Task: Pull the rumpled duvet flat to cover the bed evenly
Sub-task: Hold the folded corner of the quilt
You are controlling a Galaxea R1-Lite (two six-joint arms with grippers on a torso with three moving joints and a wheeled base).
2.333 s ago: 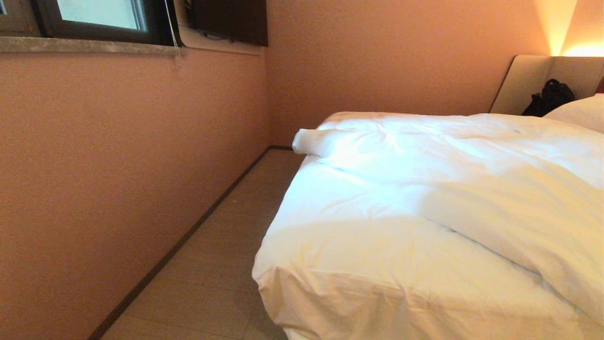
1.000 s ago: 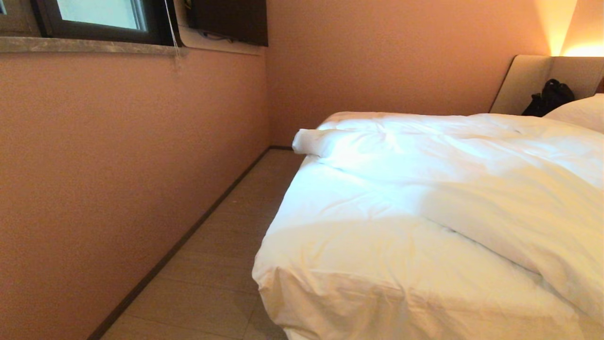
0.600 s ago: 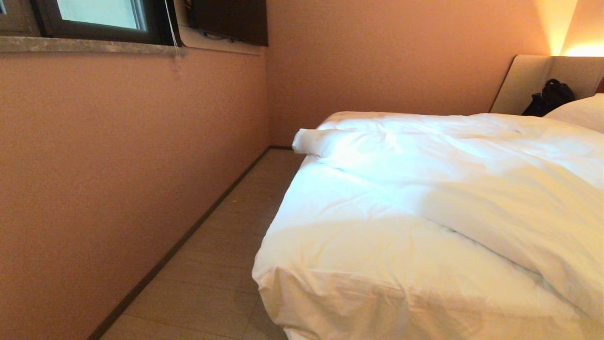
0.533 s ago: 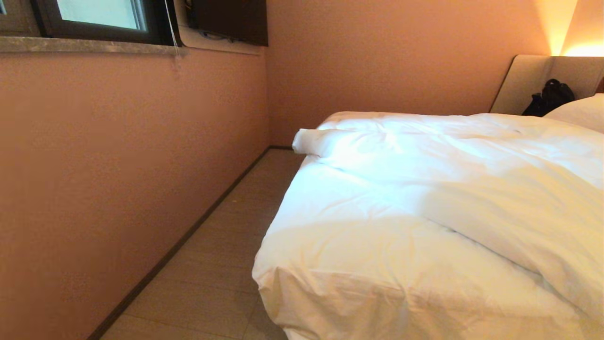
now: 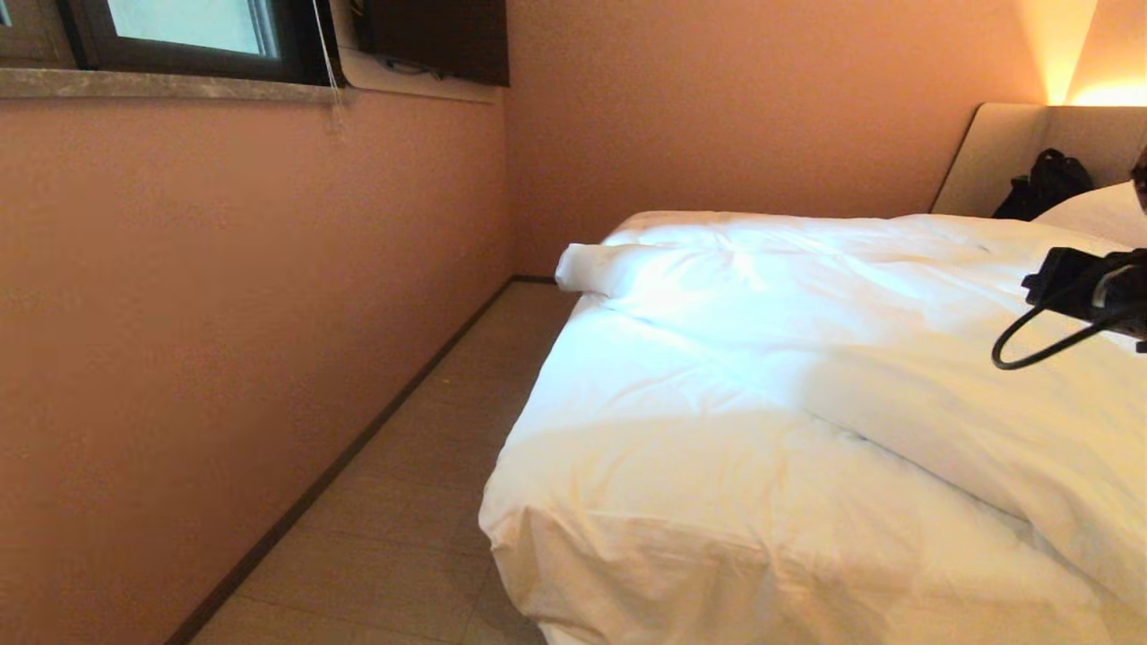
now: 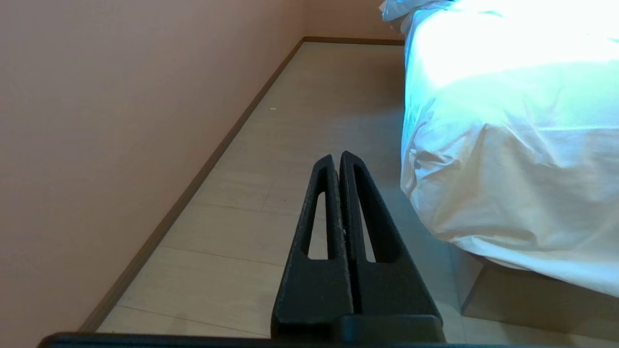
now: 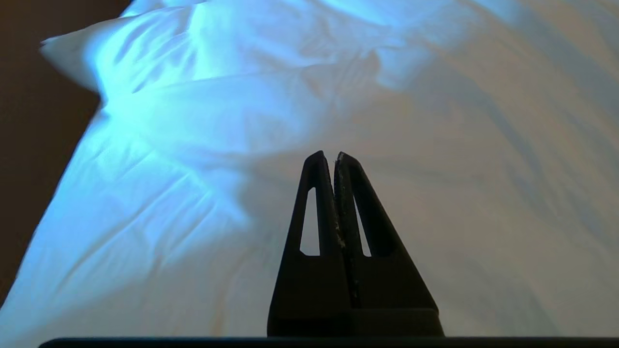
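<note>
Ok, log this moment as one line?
duvet: rumpled, untouched | right claw: shut, empty, over duvet | left claw: shut, empty, over floor beside bed

A: Entry, type of place?

B: Bedroom, possibly a hotel room. Item one: a large low bed (image 5: 627, 573) against salmon-pink walls (image 5: 224, 313), with a white duvet (image 5: 851, 376) lying rumpled over it.

A: Furnishings?

B: Padded beige headboard (image 5: 1004, 152); white pillow (image 5: 1093, 215) in front of it; warm lamp glow (image 5: 1066, 54) on the wall above. A black bag (image 5: 1039, 184), or something like it, rests at the headboard, too far off to tell.

A: Fixtures?

B: Dark-framed window (image 5: 188, 36) over a stone sill (image 5: 161, 85); dark wall-mounted screen (image 5: 439, 40) in the corner; pale plank floor (image 5: 421, 502) with dark skirting.
</note>
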